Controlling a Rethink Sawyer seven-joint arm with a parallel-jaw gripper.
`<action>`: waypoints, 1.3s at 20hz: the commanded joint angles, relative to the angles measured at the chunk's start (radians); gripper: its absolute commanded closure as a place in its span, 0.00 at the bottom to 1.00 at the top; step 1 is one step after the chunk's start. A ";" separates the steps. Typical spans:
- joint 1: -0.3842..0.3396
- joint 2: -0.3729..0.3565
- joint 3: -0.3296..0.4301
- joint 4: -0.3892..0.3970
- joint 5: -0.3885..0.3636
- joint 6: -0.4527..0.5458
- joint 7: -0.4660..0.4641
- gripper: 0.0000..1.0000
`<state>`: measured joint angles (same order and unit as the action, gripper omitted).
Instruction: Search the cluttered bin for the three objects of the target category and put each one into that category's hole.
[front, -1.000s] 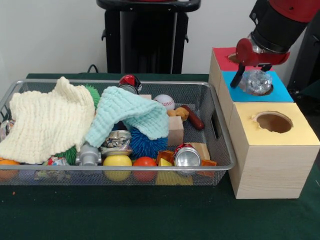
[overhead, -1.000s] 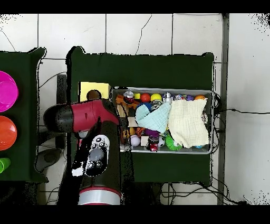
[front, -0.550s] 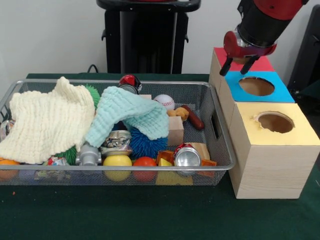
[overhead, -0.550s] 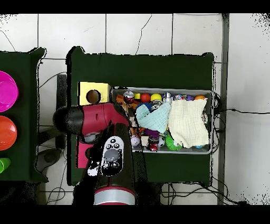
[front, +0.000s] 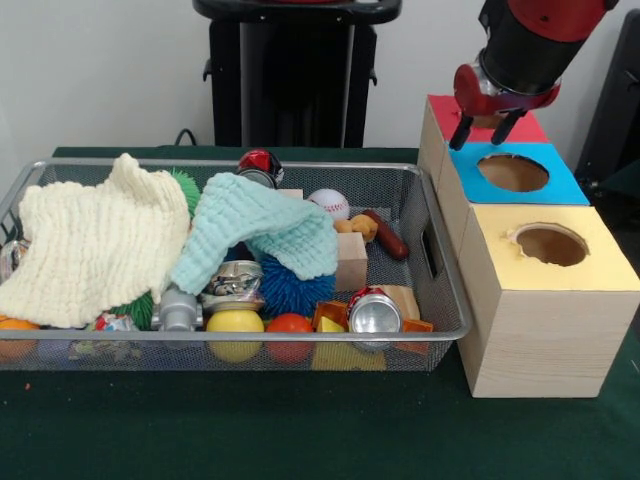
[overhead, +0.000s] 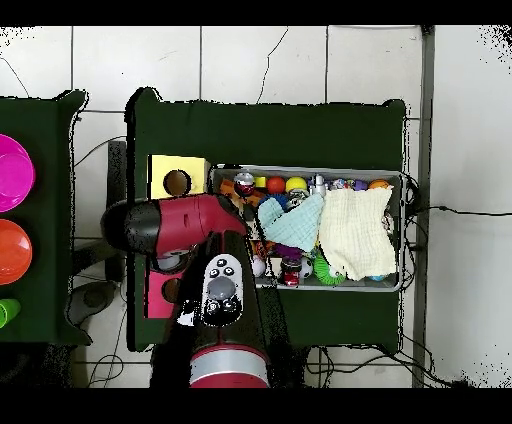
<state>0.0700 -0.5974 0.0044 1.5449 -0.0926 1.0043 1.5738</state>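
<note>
My gripper (front: 482, 132) hangs open and empty above the back edge of the blue box top, near the red box top (front: 445, 108). The blue box's hole (front: 513, 172) and the yellow box's hole (front: 547, 245) show only dark inside. The wire bin (front: 250, 337) holds a silver can (front: 373, 312), a crushed can (front: 233, 281), a yellow ball (front: 235, 325), a red-orange ball (front: 290, 325), a baseball (front: 329, 203), a red can (front: 260, 163) and a blue spiky ball (front: 295, 290). In the overhead view the arm (overhead: 190, 225) hides the blue box.
A cream cloth (front: 95, 240) and an aqua cloth (front: 260, 225) lie over much of the bin's contents. Wooden blocks (front: 351, 262) and a toy hot dog (front: 386, 235) sit near the bin's right end. From overhead, the yellow box (overhead: 178, 178) adjoins the bin (overhead: 312, 168).
A second ago the gripper held a shiny crumpled object over the blue hole. That object is now out of sight, and the gripper has risen, open and empty.
</note>
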 joint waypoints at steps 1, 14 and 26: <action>-0.043 -0.019 0.064 0.056 -0.055 -0.002 -0.030 0.00; -0.183 -0.085 0.030 0.048 -0.264 -0.117 -0.117 0.00; -0.354 -0.036 0.126 -0.027 -0.337 -0.178 -0.200 0.00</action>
<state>-0.2030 -0.6680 0.0198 1.5475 -0.3575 0.8851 1.5738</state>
